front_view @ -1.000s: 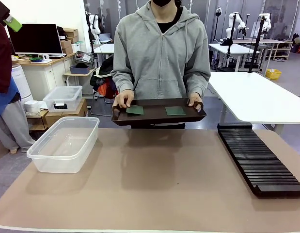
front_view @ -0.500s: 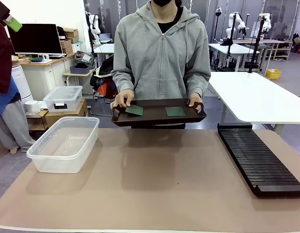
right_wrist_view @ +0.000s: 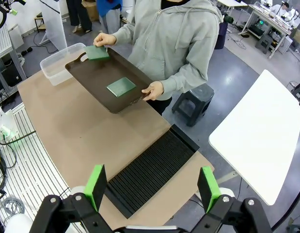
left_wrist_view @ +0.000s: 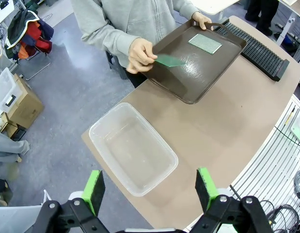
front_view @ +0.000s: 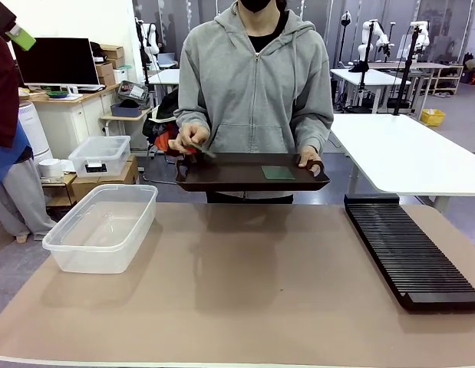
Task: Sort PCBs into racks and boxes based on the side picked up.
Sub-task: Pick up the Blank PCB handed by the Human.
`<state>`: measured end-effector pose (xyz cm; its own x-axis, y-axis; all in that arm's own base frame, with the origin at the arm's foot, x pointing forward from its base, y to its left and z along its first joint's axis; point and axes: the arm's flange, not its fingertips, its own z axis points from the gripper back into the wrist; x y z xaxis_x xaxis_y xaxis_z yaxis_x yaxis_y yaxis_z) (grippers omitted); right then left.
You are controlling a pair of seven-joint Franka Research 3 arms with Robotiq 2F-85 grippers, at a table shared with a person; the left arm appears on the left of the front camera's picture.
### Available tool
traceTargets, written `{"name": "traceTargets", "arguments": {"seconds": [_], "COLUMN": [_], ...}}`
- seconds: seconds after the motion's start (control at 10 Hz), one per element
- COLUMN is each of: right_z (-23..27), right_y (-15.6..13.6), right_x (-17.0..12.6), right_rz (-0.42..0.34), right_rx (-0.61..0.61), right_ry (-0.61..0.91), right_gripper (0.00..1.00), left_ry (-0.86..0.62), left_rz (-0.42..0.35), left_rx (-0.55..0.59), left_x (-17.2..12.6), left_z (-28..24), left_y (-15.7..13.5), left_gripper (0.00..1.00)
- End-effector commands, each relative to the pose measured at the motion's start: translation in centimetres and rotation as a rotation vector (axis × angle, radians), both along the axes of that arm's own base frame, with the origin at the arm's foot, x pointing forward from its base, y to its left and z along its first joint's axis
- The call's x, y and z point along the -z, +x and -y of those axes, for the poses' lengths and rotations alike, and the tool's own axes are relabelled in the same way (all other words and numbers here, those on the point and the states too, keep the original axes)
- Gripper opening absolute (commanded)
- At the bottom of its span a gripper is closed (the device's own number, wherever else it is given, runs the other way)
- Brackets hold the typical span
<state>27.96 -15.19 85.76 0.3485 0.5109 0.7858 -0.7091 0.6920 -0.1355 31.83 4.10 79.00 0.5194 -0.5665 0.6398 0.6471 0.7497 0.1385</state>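
A person across the table holds a dark brown tray by one handle. Their other hand lifts one green PCB by its edge, tilted above the tray's end. The second PCB lies flat on the tray. The clear box stands at the table's left and the black slotted rack lies along the right. My left gripper hangs high above the box, open, with nothing between its jaws. My right gripper is open too, high above the rack.
A smaller clear lidded box sits on cartons behind the table's left side. A white table stands beyond the rack. A dark stool stands on the floor near the person.
The person's hand has picked the left PCB up off the tray and raised it on edge. The tray has risen slightly. Both grippers stay where they were.
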Motion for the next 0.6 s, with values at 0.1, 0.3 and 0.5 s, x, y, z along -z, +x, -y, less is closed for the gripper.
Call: {"name": "traceTargets", "arguments": {"seconds": [0.1, 0.3, 0.5], "right_z": [-0.22, -0.22, -0.22], "right_y": [-0.2, -0.2, -0.2], "right_x": [-0.01, -0.01, -0.01], "right_rz": [0.002, 0.002, 0.002], "right_rx": [-0.004, -0.004, -0.004], "right_ry": [-0.001, -0.001, -0.001], "right_gripper": [1.0, 1.0, 1.0], "left_ry": [-0.005, -0.005, -0.005], "left_rz": [-0.002, -0.002, -0.002], "left_rx": [-0.001, -0.001, -0.001], "left_x": [0.06, 0.06, 0.06], "left_z": [-0.02, -0.02, -0.02], "left_y": [-0.01, -0.01, -0.01], "left_gripper": [1.0, 1.0, 1.0]}}
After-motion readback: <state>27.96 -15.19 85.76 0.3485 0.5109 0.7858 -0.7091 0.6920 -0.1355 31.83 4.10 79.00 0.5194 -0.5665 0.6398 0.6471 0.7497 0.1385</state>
